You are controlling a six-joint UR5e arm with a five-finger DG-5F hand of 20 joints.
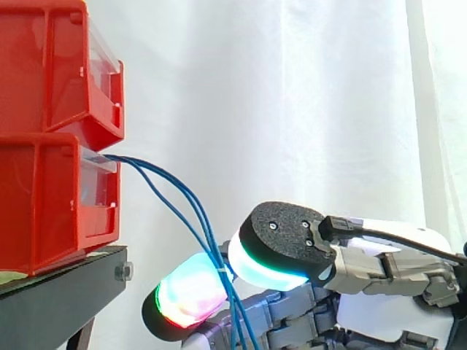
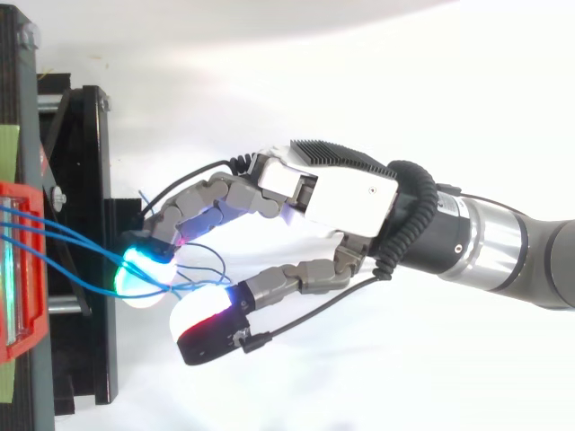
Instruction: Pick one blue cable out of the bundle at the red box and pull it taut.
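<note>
At the left of the side view two red bins are stacked on a black stand. The upper red bin sits directly on the lower red bin, and both have clear front panels. The blue cables leave the top front edge of the lower bin as a small bundle. They arc out to the right and droop steeply downward, slack rather than taut, in front of the white curtain.

From above, the same cables run from the bin at the left edge across the stand and converge on the fingertips, with a loose loop lying just beyond them toward the palm.

The hand reaches in from the right, low in the side view and around the level of the lower bin's base. Its fingers are curved in toward the thumb. One fingertip glows cyan and green, and the thumb's pad shows white with red and blue. The cables pass between these two pads, which close together on them in a pinch. In the side view the strands drop through the junction of the two glowing pads and continue down in front of the lower fingers. I cannot tell whether the pinch holds one strand or several.
</note>
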